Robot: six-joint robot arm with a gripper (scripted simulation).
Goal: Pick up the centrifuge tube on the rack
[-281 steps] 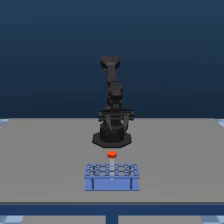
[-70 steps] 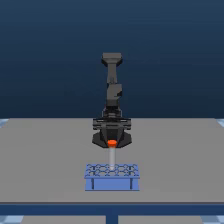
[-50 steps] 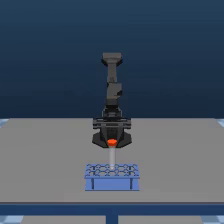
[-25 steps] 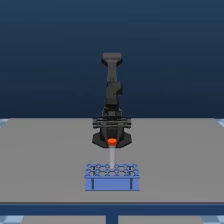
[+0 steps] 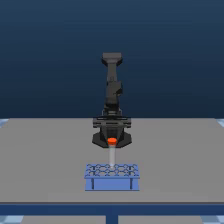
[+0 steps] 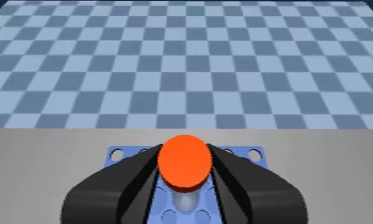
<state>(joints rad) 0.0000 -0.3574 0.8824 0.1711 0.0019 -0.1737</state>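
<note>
Centrifuge tube (image 5: 111, 151) seen raised since half a second ago; orange cap now higher, pale body mostly drawn above rack (image 5: 112, 176); tip still at or just inside top holes, exact clearance cannot be told. Gripper (image 6: 184, 175) fingers (image 6: 129, 176) pinched on tube just under cap in wrist view. Rack unmoved on grey table (image 5: 40, 160). Extraction judged nearly complete; further straight lift needed so tip is not snagged.

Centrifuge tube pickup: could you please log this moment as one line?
phase: lift | gripper: shut on centrifuge tube | tube: upright, tip at or just inside rack's top holes | rack: on table
</note>
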